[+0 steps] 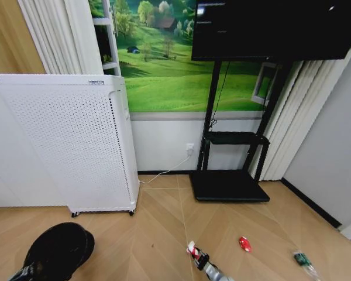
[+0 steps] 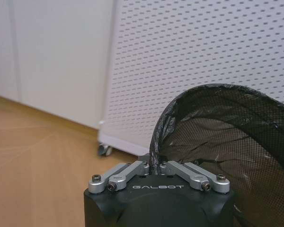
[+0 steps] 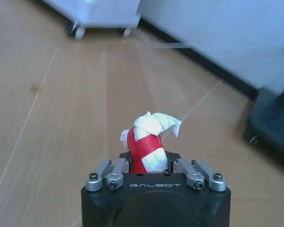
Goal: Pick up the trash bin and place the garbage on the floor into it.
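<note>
Item one: our left pincer (image 2: 155, 166) is clamped on the rim of the black trash bin (image 1: 61, 249), held low in front of the white perforated appliance (image 1: 76, 146). Item two: our right pincer (image 3: 149, 163) is closed on the red-and-white wrapper (image 3: 149, 142), right of the bin. Items three and four, on the floor (image 1: 164, 228) farther right: a small red piece (image 1: 244, 243), then a clear-green bottle (image 1: 302, 259).

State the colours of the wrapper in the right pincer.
Red and white: the crumpled wrapper shows best in the right wrist view, clamped in the right pincer.
</note>
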{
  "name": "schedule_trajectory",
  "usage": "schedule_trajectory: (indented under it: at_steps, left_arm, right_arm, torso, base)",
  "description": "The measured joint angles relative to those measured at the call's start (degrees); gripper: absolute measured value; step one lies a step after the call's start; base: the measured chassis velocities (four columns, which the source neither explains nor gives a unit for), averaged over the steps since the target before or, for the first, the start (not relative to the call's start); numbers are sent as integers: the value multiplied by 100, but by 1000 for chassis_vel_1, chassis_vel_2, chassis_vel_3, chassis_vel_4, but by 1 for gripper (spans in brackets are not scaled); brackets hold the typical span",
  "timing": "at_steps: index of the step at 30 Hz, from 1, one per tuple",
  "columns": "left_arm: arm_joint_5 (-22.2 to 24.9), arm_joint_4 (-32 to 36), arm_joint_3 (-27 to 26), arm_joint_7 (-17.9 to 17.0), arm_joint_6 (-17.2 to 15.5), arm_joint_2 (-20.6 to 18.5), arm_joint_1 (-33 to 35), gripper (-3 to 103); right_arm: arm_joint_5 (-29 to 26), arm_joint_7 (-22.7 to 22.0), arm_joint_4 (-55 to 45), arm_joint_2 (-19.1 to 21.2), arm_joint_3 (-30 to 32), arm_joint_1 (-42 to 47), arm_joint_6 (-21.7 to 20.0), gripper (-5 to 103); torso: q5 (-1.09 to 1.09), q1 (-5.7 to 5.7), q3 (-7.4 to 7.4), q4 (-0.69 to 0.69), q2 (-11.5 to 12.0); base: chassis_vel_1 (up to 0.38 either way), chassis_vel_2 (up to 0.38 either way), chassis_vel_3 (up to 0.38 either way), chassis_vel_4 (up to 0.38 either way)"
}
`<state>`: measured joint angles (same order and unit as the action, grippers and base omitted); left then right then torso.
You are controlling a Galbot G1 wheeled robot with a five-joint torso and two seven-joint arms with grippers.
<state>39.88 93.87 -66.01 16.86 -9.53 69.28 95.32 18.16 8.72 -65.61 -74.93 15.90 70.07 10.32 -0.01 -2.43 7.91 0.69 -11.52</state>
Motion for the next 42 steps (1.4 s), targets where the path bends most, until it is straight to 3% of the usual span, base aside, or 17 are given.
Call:
schedule_trajectory:
  at_steps: [4, 7, 8, 10, 12, 15, 16, 19, 21, 22, 26, 30, 37, 42]
  left_arm:
    - [-32, 168, 968, -377, -74, -473, -534, 3]
    - [-32, 190, 1159, -449, -74, -568, -621, 3]
    - [-23, 220, 1404, -508, -67, -687, -712, 3]
    - [-16, 225, 1538, -511, -30, -736, -758, 3]
    - [-7, 256, 1862, -485, 19, -807, -857, 3]
    - [22, 274, 2121, -424, 32, -818, -915, 3]
    - [22, 274, 2121, -424, 32, -818, -915, 3]
    - [209, 167, 3012, -493, 79, -861, -1211, 3]
    - [273, 114, 3310, -573, 102, -879, -1342, 3]
    - [398, 24, 3745, -700, 136, -905, -1586, 3]
    - [465, -93, 4190, -815, 149, -920, -1888, 3]
    - [363, -340, 5037, -957, 139, -867, -2331, 3]
    - [143, -182, 5715, -978, 23, -688, -2274, 3]
    - [101, 200, 5730, -914, -37, -639, -1889, 3]
  right_arm:
    - [-703, 29, -1163, 231, 145, 193, -135, 36]
    - [-913, 41, -1379, 302, 163, 229, -151, 36]
    - [-1306, 94, -1784, 425, 139, 275, -186, 36]
    - [-1539, 133, -2090, 530, 85, 307, -213, 36]
    - [-2013, 195, -3050, 773, -119, 461, -363, 36]
    - [-2228, 207, -3710, 910, -339, 576, -484, 36]
    - [-2228, 207, -3710, 910, -339, 576, -484, 36]
    - [-2336, 197, -4514, 962, -810, 843, -699, 36]
    - [-2345, 200, -4656, 981, -882, 915, -706, 36]
    - [-2372, 237, -4893, 1091, -990, 1054, -681, 36]
    - [-2382, 272, -5096, 1277, -1089, 1197, -597, 36]
    - [-2237, 374, -5206, 1408, -1288, 1308, -421, 36]
    - [-2002, 423, -4857, 1325, -1560, 1192, -226, 36]
    - [-1875, 568, -4466, 1253, -1577, 1124, -148, 36]
  torso:
    - [0, -1, 0, 3, -1]
    - [0, 0, 0, 4, -1]
    - [2, -1, 0, 5, -1]
    - [2, -1, 0, 2, -1]
    - [1, -1, 0, 1, -1]
    - [1, 0, -1, -1, -1]
    - [1, 0, -1, -1, -1]
    - [2, 0, -1, -1, -1]
    - [0, 0, 0, 0, 0]
    - [1, 0, 0, 2, -1]
    - [1, 0, -1, 3, -1]
    - [2, -1, 0, 1, -1]
    - [2, 0, 0, 2, -1]
    - [2, 0, -1, 1, -1]
  base:
    - [0, 0, 0, 0]
    - [0, 0, 0, 0]
    - [0, 0, 0, 0]
    - [0, 0, 0, 0]
    - [0, 0, 0, 0]
    - [0, 0, 0, 0]
    - [0, 0, 0, 0]
    - [0, 0, 0, 0]
    - [0, 0, 0, 0]
    - [0, 0, 0, 0]
    - [0, 0, 0, 0]
    - [0, 0, 0, 0]
    - [0, 0, 0, 0]
    - [0, 0, 0, 0]
